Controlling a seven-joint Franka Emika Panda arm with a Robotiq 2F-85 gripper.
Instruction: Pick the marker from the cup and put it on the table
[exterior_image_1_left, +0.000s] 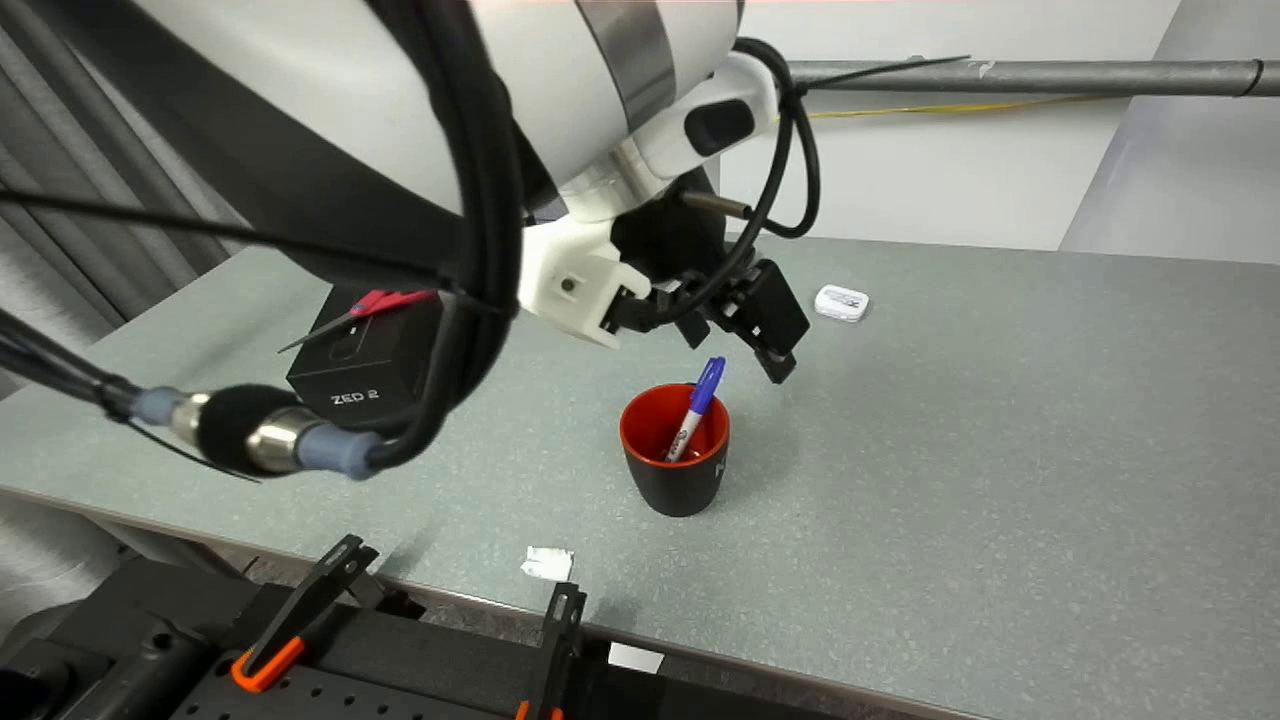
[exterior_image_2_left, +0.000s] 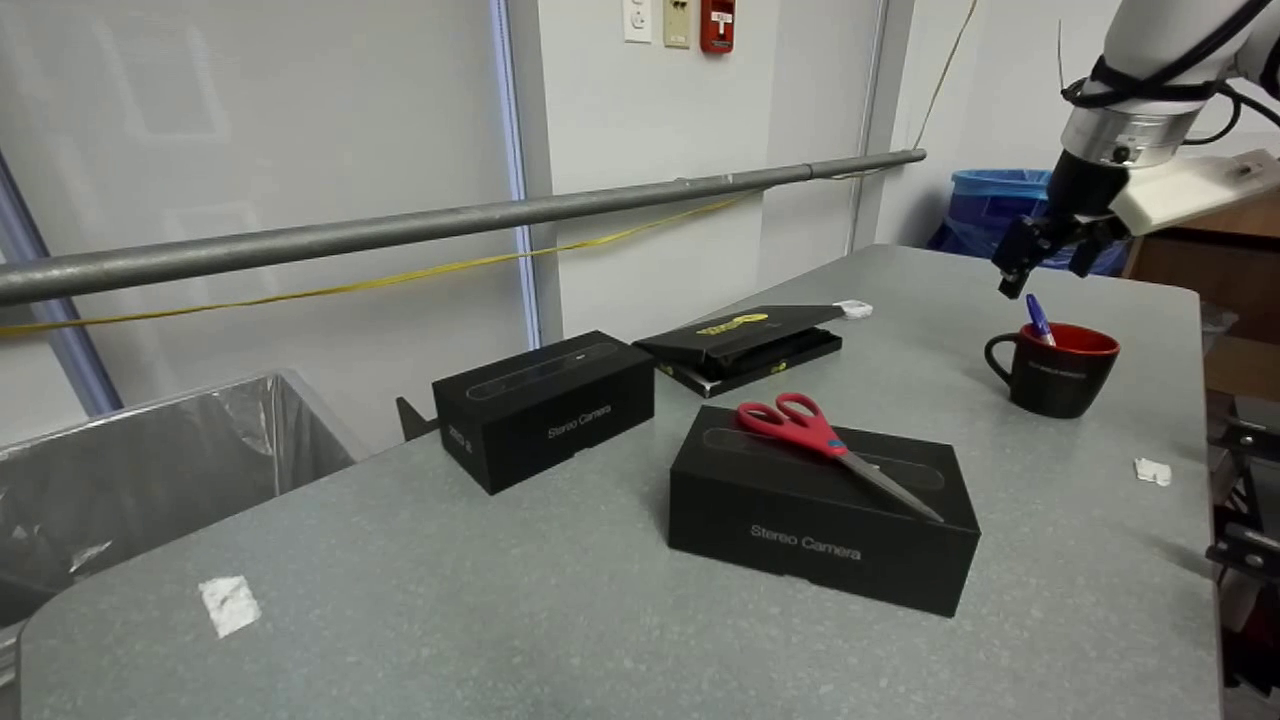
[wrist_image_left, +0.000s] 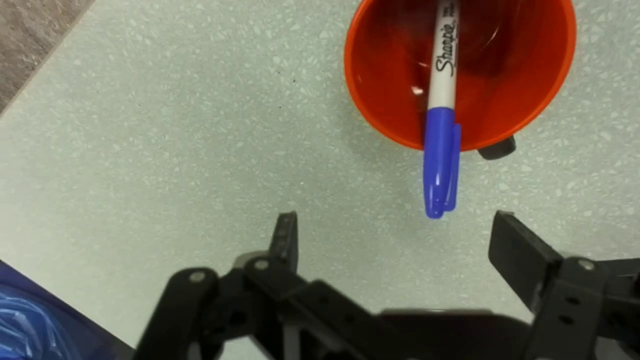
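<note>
Table (exterior_image_1_left: 950, 520) spreads speckled grey before a pale wall (exterior_image_1_left: 950, 180), gripper (wrist_image_left: 394, 216) above, jaws apart.

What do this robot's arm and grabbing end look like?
The thick, rounded white arm has a silvery metal-looking band and black cables running along it. Its black gripper has two blocky, jointed fingers; an angular white plastic-looking block sits beside it.

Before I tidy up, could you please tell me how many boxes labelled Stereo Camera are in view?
2, seen in an exterior view: the nearer box lies under the red scissors, and the farther box stands beside the partly open flat box. More could be hidden.
</note>
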